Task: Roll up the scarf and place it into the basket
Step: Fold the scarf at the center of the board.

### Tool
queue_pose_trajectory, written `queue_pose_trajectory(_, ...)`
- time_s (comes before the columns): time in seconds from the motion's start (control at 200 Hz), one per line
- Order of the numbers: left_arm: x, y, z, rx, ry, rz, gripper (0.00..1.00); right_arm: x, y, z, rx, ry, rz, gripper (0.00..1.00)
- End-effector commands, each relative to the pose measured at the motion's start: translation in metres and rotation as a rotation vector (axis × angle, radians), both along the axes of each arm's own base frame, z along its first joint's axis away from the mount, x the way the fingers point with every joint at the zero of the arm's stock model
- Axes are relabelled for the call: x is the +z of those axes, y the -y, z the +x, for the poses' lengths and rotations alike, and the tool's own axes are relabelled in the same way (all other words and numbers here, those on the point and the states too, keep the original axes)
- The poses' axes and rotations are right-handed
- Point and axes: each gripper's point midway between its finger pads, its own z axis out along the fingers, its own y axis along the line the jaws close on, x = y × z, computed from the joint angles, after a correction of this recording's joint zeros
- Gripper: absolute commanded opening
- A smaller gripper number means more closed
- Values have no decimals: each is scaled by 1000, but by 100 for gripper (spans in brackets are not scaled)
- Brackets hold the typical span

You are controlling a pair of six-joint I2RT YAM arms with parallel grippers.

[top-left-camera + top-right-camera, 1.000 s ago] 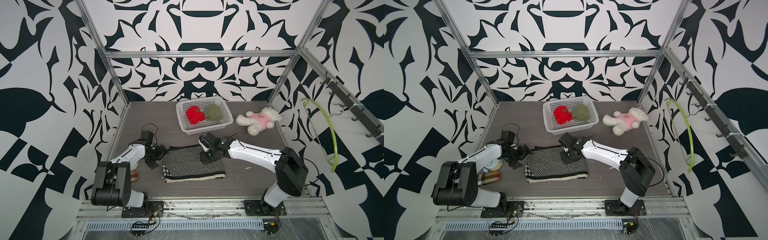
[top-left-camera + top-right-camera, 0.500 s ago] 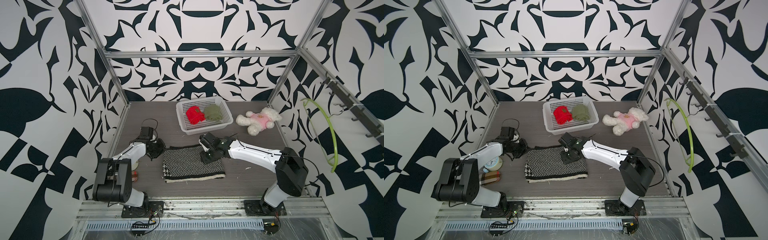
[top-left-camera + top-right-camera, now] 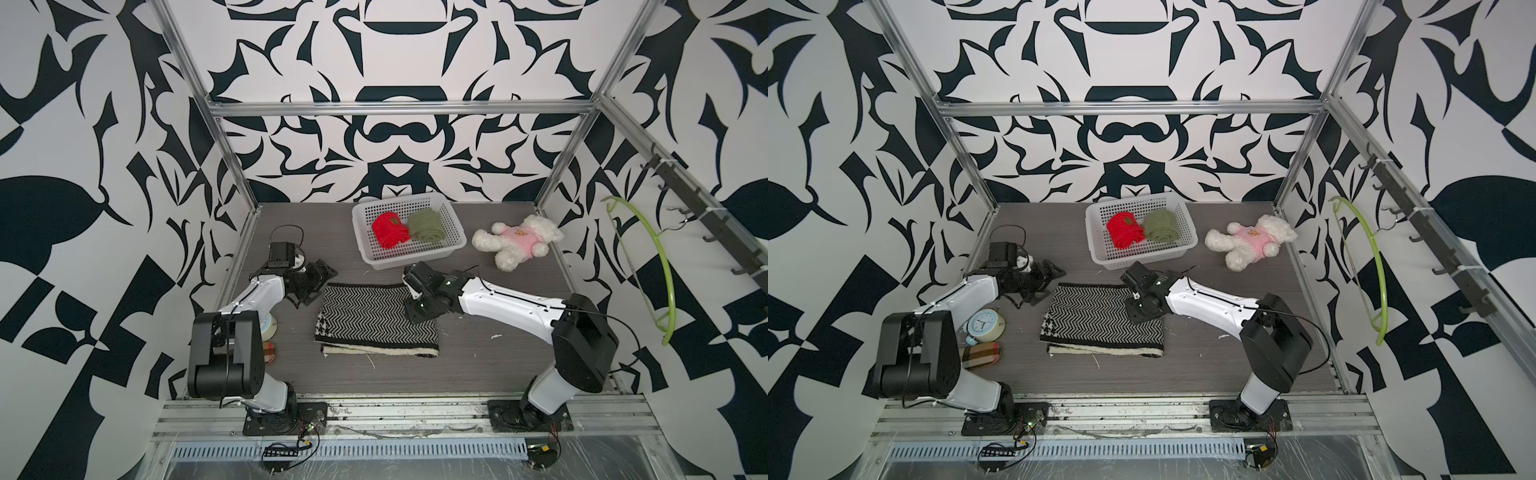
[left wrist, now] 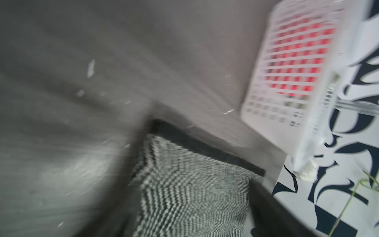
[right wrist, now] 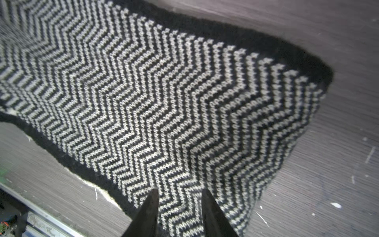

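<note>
Lying side-to-side, apparently folded: scarf (image 3: 376,320)

Nothing legible tbh. Clock (image 3: 984,326) face marks were too small to read. The basket (image 4: 266,127) rim had what looked like a barcode sticker, pure blur. Plush bear (image 3: 519,243) shirt badge: no readable txt.

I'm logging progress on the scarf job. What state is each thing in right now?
zigzag scarf: lying flat, not rolled.
basket: upright, holding two rolls.
red roll: rolled, in the basket.
green roll: rolled, in the basket beside the red one.
plush bear: lying down beside the basket.
left gripper: open, holding nothing.
right gripper: jaws apart over the scarf's end.
</note>
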Motion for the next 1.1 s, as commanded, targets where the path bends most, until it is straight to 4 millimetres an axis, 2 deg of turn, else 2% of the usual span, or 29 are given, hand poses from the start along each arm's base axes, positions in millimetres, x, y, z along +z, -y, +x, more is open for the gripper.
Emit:
queue_pose_trajectory(0.0,47,-5,0,3,97,29,99,20,8,3,-16,66,25,39)
queue_pose_trajectory(0.07,69,-2,-3,-1,142,12,99,20,10,2,-20,63,32,36)
queue_pose_trajectory(0.11,79,6,-8,-14,155,-20,91,17,10,-1,-17,44,32,26)
queue_pose_trajectory(0.13,82,13,-10,-28,156,-34,87,16,11,-3,-19,34,32,18)
queue_pose_trajectory(0.16,93,22,-16,-49,185,-49,67,14,11,-7,-21,13,33,7)
queue_pose_trajectory(0.18,96,28,-20,-62,191,-52,48,12,12,-10,-25,-5,34,1)
queue_pose_trajectory(0.215,95,36,-27,-73,184,-49,13,6,13,-20,-26,-47,41,0)
queue_pose_trajectory(0.235,93,41,-31,-79,178,-50,0,2,15,-25,-32,-66,46,0)
queue_pose_trajectory(0.32,73,54,-44,-98,139,-51,0,-20,26,-47,-82,-137,49,0)
queue_pose_trajectory(0.445,17,45,-60,-55,4,-15,0,-53,49,-69,-134,-214,-2,0)
queue_pose_trajectory(0.535,-15,29,-71,14,-77,35,0,-54,57,-72,-140,-213,-37,0)
queue_pose_trajectory(0.595,-24,21,-76,52,-112,44,0,-40,60,-62,-141,-165,-51,0)
queue_pose_trajectory(0.695,-12,20,-75,28,-90,52,0,-7,58,-36,-130,-65,-28,0)
queue_pose_trajectory(0.77,5,21,-72,-4,-68,63,0,9,53,-14,-137,-22,22,0)
queue_pose_trajectory(0.84,21,27,-70,-43,-35,45,0,17,45,4,-124,10,65,0)
queue_pose_trajectory(0.92,33,31,-72,-66,-20,29,0,12,39,23,-126,2,97,0)
queue_pose_trajectory(1.035,43,43,-76,-109,30,12,16,-19,43,42,-156,-61,108,0)
queue_pose_trajectory(1.07,45,47,-78,-123,52,17,30,-29,46,47,-164,-71,96,0)
queue_pose_trajectory(1.095,46,51,-79,-132,63,25,46,-37,48,50,-170,-80,83,0)
